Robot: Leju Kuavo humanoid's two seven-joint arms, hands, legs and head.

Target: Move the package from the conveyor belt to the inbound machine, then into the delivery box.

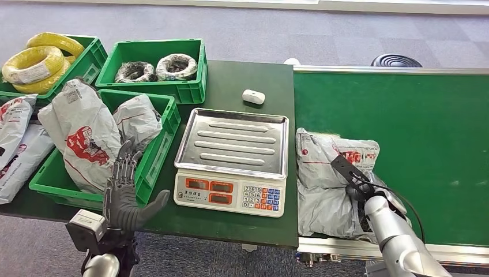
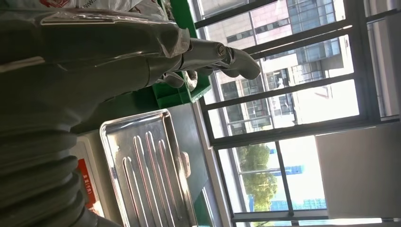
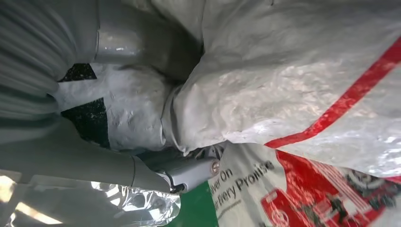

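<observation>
Now right hand [image 1: 360, 187] grips package [image 1: 323, 173] on belt [image 1: 415, 127]; scale [image 1: 233, 158] beside; left hand [image 1: 124, 193] fingers spread.

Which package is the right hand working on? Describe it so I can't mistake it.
On the green conveyor belt, just right of the steel-trayed scale, lies a crumpled grey plastic mailer with red print. The right hand grips it. It alone sits on the belt; other mailers fill the front green crate.

The scale [image 1: 232, 158] stands between the conveyor belt [image 1: 427, 115] and the green crate [image 1: 164, 124]; its steel tray [image 1: 230, 141] lies bare above.
</observation>
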